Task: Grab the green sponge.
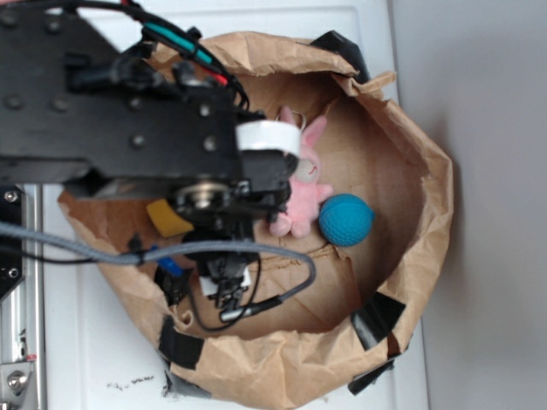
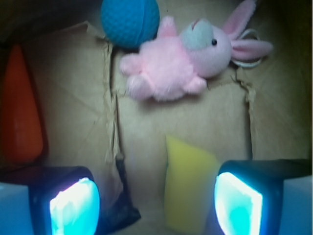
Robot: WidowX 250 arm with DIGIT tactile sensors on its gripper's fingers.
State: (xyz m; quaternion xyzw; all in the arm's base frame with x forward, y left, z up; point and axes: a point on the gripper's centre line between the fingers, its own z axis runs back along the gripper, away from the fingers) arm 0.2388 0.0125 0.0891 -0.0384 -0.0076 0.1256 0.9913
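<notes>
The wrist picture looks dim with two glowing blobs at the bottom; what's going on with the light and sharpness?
Wrist view: the bag floor is shadowy, the two lit fingertips glow washed-out cyan and blurred, and the green sponge between them looks soft-edged. Exterior view: evenly bright, but the black arm is out of focus.

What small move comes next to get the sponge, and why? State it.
Probably move the gripper left in the exterior view, over the sponge, then lower it and close. In the wrist view the jaws stand open and the yellow sponge lies toward the bottom, not yet under the gripper. The pink bunny and blue ball lie farther off, so a short descent should not catch them.
</notes>
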